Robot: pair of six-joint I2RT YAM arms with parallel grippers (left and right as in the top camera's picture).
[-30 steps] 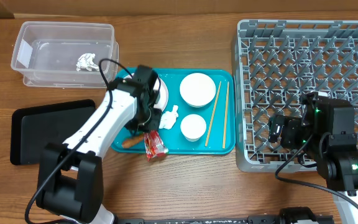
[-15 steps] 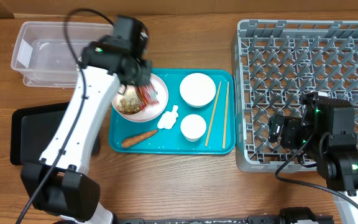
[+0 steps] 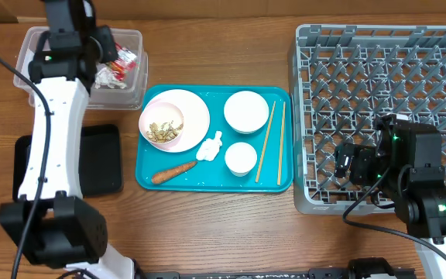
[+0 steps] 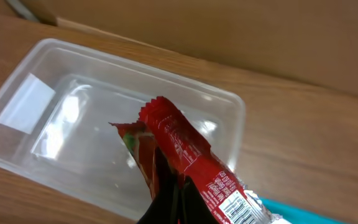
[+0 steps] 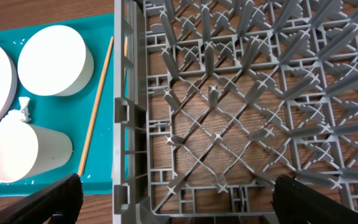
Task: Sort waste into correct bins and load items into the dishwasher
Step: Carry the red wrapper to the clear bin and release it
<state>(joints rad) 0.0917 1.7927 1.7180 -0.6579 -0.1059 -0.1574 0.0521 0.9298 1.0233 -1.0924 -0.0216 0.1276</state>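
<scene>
Step in hand: waste sorting, wrapper disposal. The left hand [image 4: 169, 202] pinches the red wrapper [image 4: 188, 158] and holds it over the clear tub [image 4: 73, 124], which lies directly beneath. A white tissue [image 3: 108, 77] lies in the tub, just beside the hand. The right hand [image 5: 185, 205] is spread and empty, over the grey rack [image 5: 229, 93]. Judgement: the next move calls for parting the fingers so the wrapper drops within the walls. The carrot piece [image 3: 173, 170] would follow.

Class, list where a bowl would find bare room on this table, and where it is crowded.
Bare wood: the near strip in front of the teal tray, and the far strip between the clear tub and the dish rack. The rack shows no dishes. Crowded: the teal tray, with pink bowl, white bowls, chopsticks, carrot.
</scene>
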